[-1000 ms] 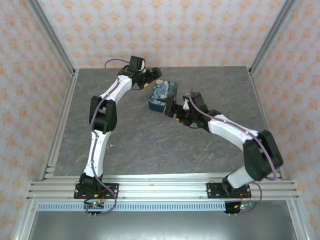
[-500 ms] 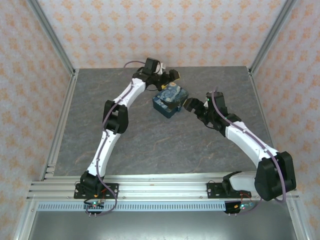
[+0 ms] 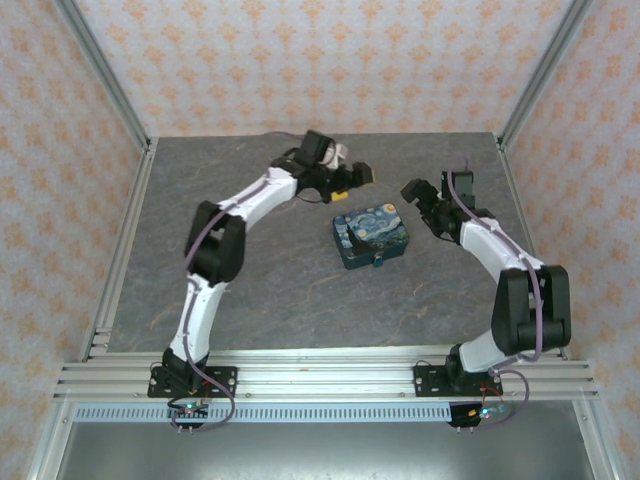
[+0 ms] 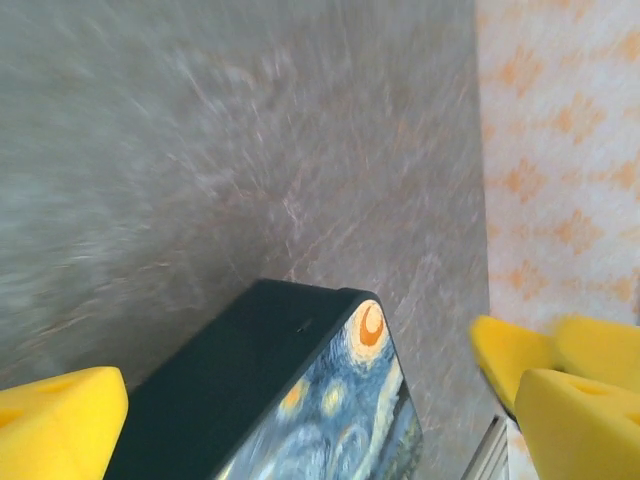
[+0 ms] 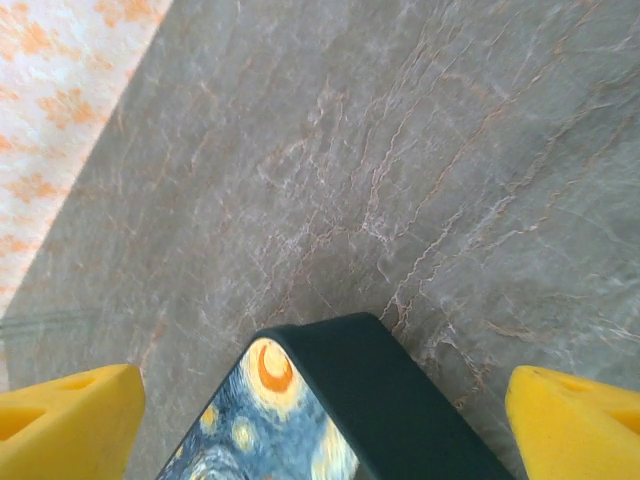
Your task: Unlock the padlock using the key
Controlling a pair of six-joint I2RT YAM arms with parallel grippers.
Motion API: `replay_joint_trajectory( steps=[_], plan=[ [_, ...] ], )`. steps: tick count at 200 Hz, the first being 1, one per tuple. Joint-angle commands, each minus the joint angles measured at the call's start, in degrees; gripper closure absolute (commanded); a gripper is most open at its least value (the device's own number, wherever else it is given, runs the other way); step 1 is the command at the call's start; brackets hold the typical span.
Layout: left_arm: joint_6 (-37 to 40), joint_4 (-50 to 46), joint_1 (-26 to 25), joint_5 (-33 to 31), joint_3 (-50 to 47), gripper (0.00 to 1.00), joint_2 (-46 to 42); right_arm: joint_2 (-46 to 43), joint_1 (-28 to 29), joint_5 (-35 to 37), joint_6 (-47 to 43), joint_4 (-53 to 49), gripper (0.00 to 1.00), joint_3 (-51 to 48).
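Box of dark blue with starry swirl print [image 3: 371, 238] lies on grey marbled table [image 3: 260, 275] near left gripper [image 3: 357, 180] and right gripper [image 3: 414, 195], both spread wide, empty

Only obstacle on the counter [image 3: 260, 290] is the box [image 3: 372, 238], right of centre. My left gripper [image 3: 355, 178] sits beyond its far-left corner and my right gripper [image 3: 415, 195] just off its far-right corner. Both have their jaws spread wide, and from above neither touches the box. In each wrist view a box corner sits low between the fingers. The lane between the two grippers over the box's far edge is narrow. Near side of the box is open counter down to the base rail [image 3: 320, 372]. The left half is open except for my left arm [image 3: 215, 240] crossing it. Back wall [image 3: 320, 60] is close behind the left gripper; the right frame post [image 3: 535, 75] crowds my right arm's outer side.
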Motion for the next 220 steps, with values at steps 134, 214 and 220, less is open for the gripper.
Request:
replay_joint_trajectory(
  steps=[134, 214, 220],
  plan=[
    [-5.51, 20.33, 1.86, -16.67, -52.79, 0.0, -34.3, 1.91, 16.49, -3.15, 12.67, 16.93, 0.1, -10.18],
    [-10.99, 29.25, 1.77, -14.61, -56.47, 0.0, -32.25, 4.72, 21.53, -0.63, 16.69, 19.1, 0.1, -7.5],
    [-11.43, 29.87, 1.78, -14.42, -56.72, 0.0, -32.14, 4.67, 21.57, -0.55, 16.85, 19.24, 0.1, -7.54]
  ],
)
